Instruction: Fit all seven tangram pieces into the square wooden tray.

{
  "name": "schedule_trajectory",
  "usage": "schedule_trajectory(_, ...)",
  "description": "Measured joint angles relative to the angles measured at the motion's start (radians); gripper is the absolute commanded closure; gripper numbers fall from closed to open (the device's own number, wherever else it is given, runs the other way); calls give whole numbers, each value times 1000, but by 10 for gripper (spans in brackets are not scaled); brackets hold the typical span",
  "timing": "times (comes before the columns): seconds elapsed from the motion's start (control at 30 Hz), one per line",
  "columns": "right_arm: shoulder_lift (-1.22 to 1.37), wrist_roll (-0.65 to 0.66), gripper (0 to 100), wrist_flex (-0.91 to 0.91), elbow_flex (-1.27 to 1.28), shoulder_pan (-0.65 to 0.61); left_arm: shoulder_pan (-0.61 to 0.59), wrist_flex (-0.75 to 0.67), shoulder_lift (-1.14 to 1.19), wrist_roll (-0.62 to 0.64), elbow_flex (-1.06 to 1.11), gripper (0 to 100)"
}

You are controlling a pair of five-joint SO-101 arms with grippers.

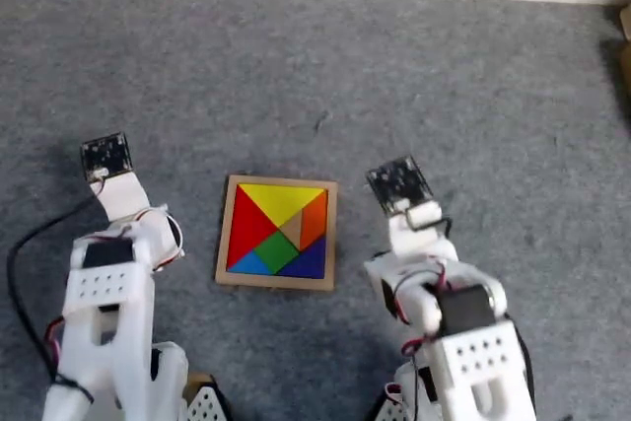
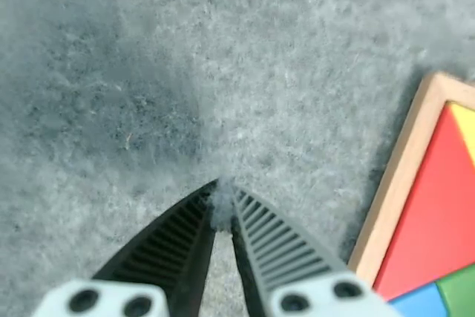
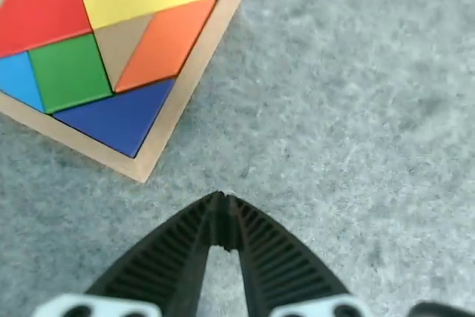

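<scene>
The tray (image 1: 277, 283) lies flat at the centre of the high view on the grey bench (image 1: 463, 76). Its seven pieces (image 1: 281, 200) sit flush and fill the square. The left tool (image 2: 223, 189) and right tool (image 3: 223, 197) are closed tip to tip and empty, over bench at either side of the tray. The pieces look thin, stiff, light and smooth. Seated like this they offer no edge, so the rim is probably the only hold.

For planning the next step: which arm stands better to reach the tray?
Right, probably: the right gripper, shut, lies nearer the wooden tray than the left gripper. All seven pieces seem already fitted.
</scene>
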Motion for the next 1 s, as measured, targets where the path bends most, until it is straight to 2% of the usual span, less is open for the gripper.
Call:
schedule_trajectory(0.3, -213, -60, 989, 0, 97, 86, 11, 14, -427, 0, 210, 994)
schedule_trajectory(0.57, -241, -63, 989, 0, 175, 115, 112, 224, -815, -43, 310, 994)
schedule_trajectory(0.7, -242, -160, 989, -17, 219, 126, 124, 281, -991, -71, 376, 994)
schedule_trajectory(0.8, -242, -216, 992, -87, 290, 144, 132, 287, -1007, -123, 399, 994)
schedule_trajectory(1.0, -242, -236, 993, -215, 446, 150, 130, 290, -1005, -210, 456, 994)
